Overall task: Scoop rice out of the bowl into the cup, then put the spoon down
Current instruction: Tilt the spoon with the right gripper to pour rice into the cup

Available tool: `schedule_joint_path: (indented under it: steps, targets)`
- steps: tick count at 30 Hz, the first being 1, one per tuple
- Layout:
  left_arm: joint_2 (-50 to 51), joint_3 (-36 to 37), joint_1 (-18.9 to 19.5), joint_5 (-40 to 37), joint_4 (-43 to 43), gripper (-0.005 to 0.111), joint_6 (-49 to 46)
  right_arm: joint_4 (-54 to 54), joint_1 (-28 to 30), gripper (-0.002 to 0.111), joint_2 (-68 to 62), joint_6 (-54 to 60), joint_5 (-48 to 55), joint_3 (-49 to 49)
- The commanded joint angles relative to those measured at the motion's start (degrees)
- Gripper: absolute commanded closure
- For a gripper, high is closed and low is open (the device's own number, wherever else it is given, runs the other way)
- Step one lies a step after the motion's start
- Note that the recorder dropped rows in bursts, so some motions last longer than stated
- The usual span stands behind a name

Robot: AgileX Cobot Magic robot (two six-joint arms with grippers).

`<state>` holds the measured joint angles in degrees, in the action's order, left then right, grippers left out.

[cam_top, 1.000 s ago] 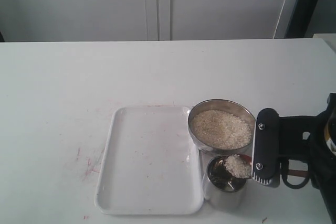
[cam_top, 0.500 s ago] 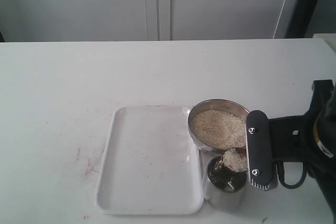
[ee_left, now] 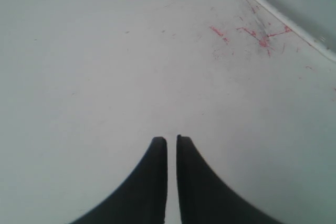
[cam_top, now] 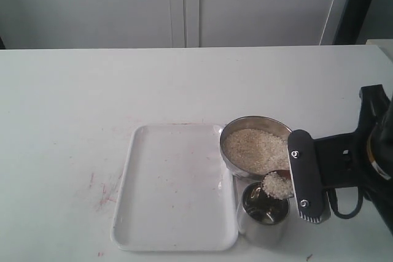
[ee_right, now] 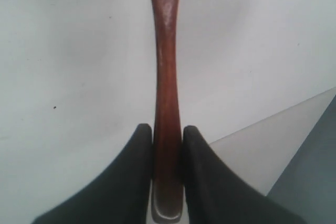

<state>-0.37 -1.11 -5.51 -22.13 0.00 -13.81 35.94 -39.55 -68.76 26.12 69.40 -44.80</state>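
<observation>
Rises slightly since half a second ago; clamps the spoon [ee_right: 165,51] handle in the right gripper [ee_right: 166,129]; holds heaped rice [cam_top: 277,184] over the cup [cam_top: 263,224], beside the bowl [cam_top: 223,145]. Hangs the left gripper [ee_left: 171,140], pinched together, over the table [ee_left: 105,51].

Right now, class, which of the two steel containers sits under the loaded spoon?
The cup, the narrow, straight-sided one at the front. The spoon holds its heap of rice over the cup's rim. The bowl behind it is wider, shallower and full.
</observation>
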Motion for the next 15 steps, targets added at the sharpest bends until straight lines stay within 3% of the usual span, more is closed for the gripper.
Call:
schedule_joint_path:
  steps: [1,15]
  targets:
    - [0.37,0.53,-0.42,-2.77,-0.32,0.092,0.33,2.26,-1.79,0.108,0.05,0.77,-0.71,0.16]
    - [0.37,0.53,-0.42,-2.77,-0.32,0.092,0.33,8.62,-2.85,0.108,-3.01,0.66,-1.50,0.16]
